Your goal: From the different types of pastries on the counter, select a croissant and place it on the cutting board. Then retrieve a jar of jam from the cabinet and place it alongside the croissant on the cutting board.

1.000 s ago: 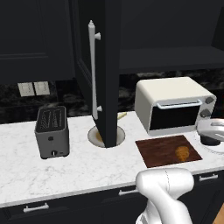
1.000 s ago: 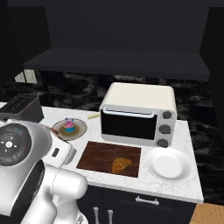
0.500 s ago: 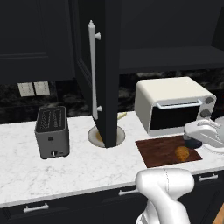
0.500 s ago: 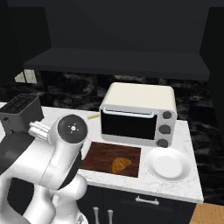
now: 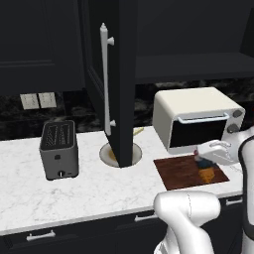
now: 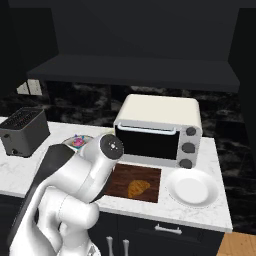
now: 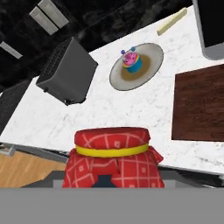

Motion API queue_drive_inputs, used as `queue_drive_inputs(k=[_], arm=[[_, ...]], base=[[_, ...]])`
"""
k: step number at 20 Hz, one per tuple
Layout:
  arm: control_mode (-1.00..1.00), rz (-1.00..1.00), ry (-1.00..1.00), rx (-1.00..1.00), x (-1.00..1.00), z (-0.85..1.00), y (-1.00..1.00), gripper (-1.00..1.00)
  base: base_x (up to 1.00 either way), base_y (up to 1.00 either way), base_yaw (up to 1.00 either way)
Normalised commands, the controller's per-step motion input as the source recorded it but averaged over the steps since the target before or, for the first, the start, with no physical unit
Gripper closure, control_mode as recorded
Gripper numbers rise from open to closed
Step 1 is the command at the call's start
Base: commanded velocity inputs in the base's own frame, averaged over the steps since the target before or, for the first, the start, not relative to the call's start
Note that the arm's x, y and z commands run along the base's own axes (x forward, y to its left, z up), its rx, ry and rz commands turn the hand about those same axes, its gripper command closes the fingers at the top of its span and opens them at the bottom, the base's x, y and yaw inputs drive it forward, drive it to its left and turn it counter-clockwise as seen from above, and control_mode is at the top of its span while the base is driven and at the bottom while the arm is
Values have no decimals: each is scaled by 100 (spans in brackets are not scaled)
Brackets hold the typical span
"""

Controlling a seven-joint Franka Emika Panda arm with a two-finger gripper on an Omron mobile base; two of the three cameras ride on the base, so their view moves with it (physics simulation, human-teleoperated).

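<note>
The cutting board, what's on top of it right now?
A golden croissant lies on the cutting board. The robot's arm covers the board's left edge in the right base view, so anything there is hidden.

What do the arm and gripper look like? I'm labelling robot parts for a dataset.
The arm is glossy white with rounded, bulbous links and a dark grey round joint cap bearing a small pale mark. The gripper has a white body. No cables show.

Red-topped jam jar [image 7: 112, 155] above board [image 5: 184, 171] with croissant [image 6: 138, 188]
</note>
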Motion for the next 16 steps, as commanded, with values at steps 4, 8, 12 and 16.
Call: queue_drive_inputs(k=[4, 8, 12, 16], arm=[[-100, 13, -2, 0, 28, -41, -18, 100], [-100, 13, -6, 0, 9, -48, -25, 100], [-100, 10, -3, 2, 14, -20, -2, 100], [-100, 6, 0, 6, 36, -9, 3, 100]], base=[[0, 0, 0], [0, 0, 0], [0, 0, 0], [0, 0, 0]])
